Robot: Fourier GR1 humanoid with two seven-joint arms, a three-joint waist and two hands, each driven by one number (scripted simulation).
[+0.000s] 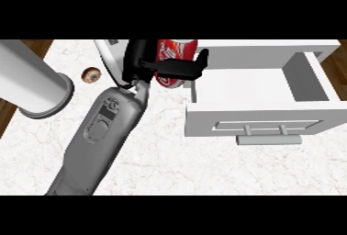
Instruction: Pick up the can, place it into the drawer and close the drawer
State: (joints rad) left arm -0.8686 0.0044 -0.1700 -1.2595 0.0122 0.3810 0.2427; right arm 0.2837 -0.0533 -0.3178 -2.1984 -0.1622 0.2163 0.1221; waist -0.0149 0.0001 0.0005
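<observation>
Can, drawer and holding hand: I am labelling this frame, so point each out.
can (177,47), head view, on its red side above the fingers.
drawer (254,98), head view, on its bare white floor.
left hand (177,69), head view, on the black fingers curled round the can.

The drawer (308,77) stands open in the right half of the frame. Its floor is bare and open from above. The left wall, front panel and handle (267,134) close it off on the left and lower sides. The left hand (169,69), curled round the can (175,48), sits at the drawer's upper left corner. The forearm (102,128) crosses the left centre diagonally. A cylinder (34,82) blocks the upper left. A small brown ring (90,75) lies between cylinder and hand. The counter (203,170) is open at lower centre and lower right.
</observation>
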